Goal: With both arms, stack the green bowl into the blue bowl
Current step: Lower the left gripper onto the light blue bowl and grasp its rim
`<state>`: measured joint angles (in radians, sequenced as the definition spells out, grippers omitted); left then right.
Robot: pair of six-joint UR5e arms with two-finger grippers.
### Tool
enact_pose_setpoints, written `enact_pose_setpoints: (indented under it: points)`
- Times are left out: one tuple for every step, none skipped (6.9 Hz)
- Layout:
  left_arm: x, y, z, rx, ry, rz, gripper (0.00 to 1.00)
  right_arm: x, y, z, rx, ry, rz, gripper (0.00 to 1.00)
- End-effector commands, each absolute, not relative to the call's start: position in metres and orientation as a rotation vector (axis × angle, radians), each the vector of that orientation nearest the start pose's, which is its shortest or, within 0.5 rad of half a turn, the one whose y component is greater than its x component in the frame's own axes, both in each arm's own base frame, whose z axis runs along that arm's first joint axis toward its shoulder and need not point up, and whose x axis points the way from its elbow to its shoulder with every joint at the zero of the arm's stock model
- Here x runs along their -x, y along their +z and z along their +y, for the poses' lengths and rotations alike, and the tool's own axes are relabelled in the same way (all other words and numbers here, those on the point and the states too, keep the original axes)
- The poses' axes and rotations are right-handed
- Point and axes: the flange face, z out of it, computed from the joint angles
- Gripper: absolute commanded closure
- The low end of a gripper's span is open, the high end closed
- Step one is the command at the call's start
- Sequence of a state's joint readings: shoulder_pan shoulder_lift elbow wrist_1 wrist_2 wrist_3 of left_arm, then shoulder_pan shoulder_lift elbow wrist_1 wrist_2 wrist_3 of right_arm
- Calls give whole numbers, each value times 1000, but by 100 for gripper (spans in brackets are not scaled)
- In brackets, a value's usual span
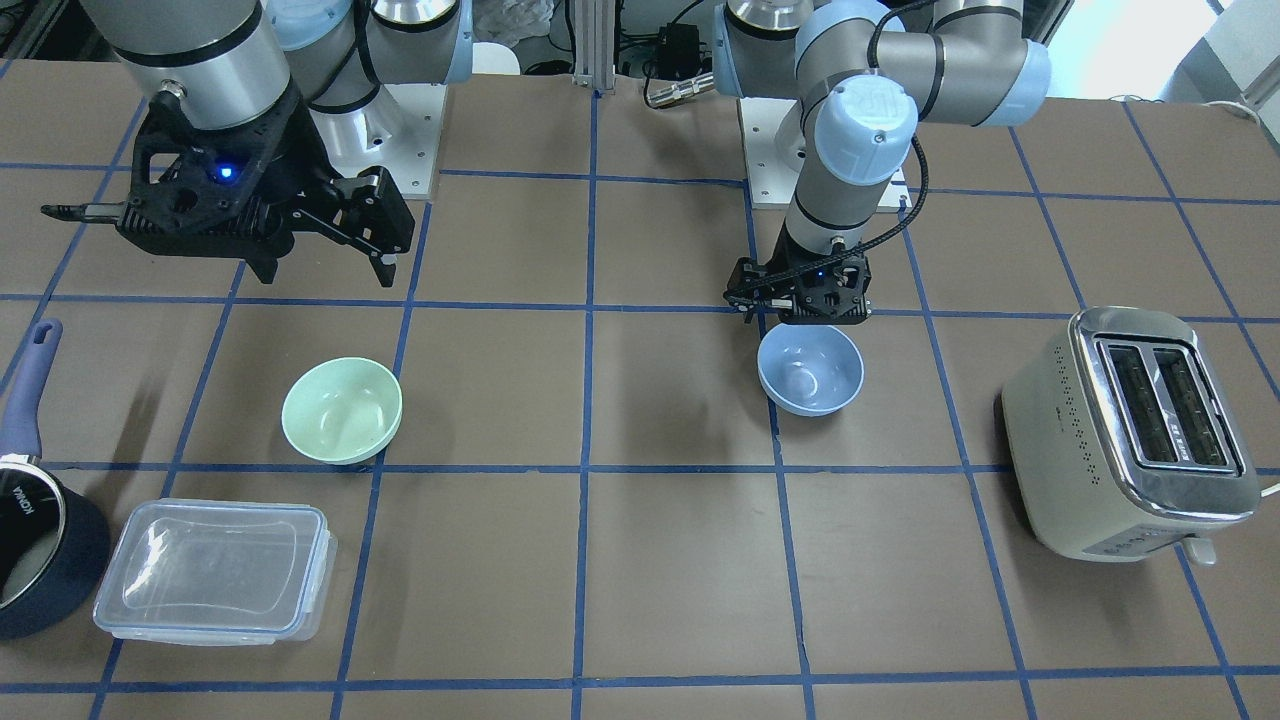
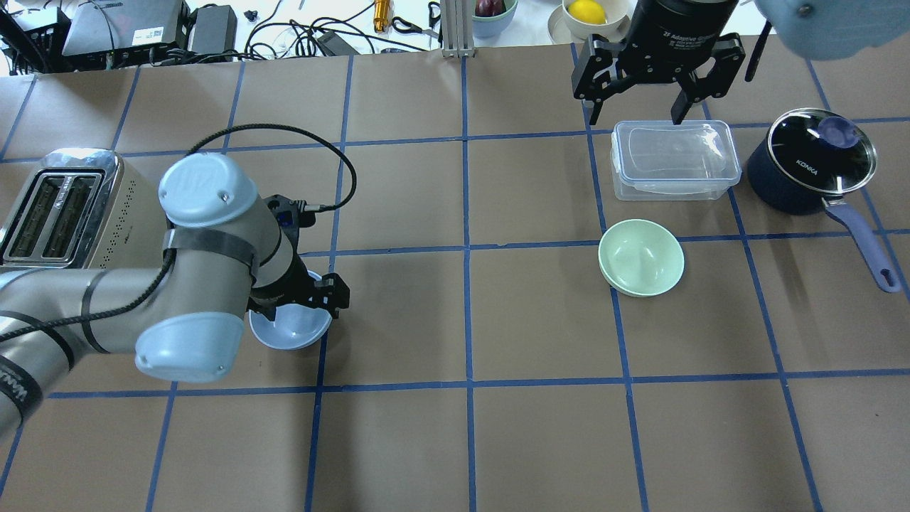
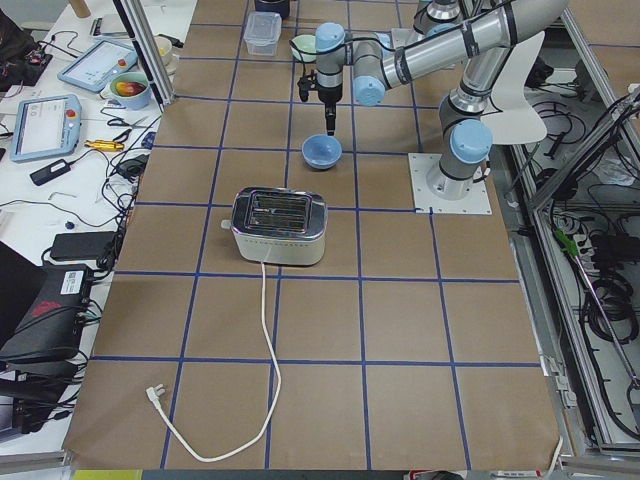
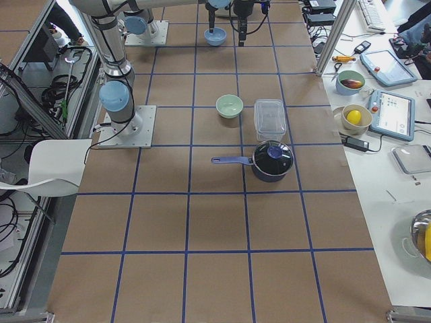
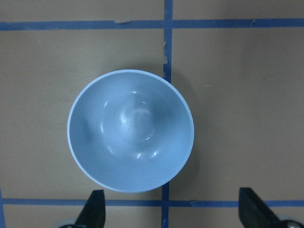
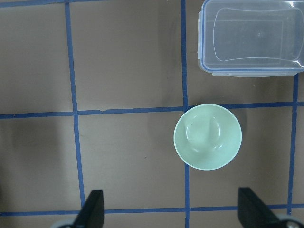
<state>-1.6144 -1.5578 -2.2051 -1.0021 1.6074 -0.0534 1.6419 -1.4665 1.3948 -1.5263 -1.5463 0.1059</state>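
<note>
Left of centre in the front-facing view sits the one green bowl (image 1: 341, 410), mouth up (round, so no long axis). The one blue bowl (image 1: 810, 370), also upright, lies right of centre, just below the left gripper (image 5: 173, 213), whose fingers are spread wide. At upper left the right gripper (image 1: 327, 272) hangs equally wide.

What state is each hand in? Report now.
Left hand: open, empty, by the small round pale-blue glossy bowl.
Right hand: open, holding nothing.
</note>
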Motion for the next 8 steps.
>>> enact_pose_setpoints:
  points:
    - [148,209,-384,5,-11,3088,0,-173,517,-527,-54,-42,3114,0]
    - [149,203,-387,-9,0,3086,10,-173,517,-527,-57,-39,3114,0]
    - [154,198,-388,-24,7,3087,33,-173,517,-527,-57,-39,3114,0]
    - [157,195,-388,-41,11,3086,67,-173,516,-527,-55,-35,3116,0]
    - [158,194,-389,-43,0,3088,88,-173,517,-526,-57,-40,3115,0]
    - [158,195,-391,-44,-24,3088,100,-173,517,-526,-57,-42,3115,0]
    - [159,202,-397,-51,-66,3094,100,-173,517,-526,-57,-42,3114,0]
    - [165,226,-419,-68,-157,3103,100,-173,517,-526,-57,-40,3115,0]
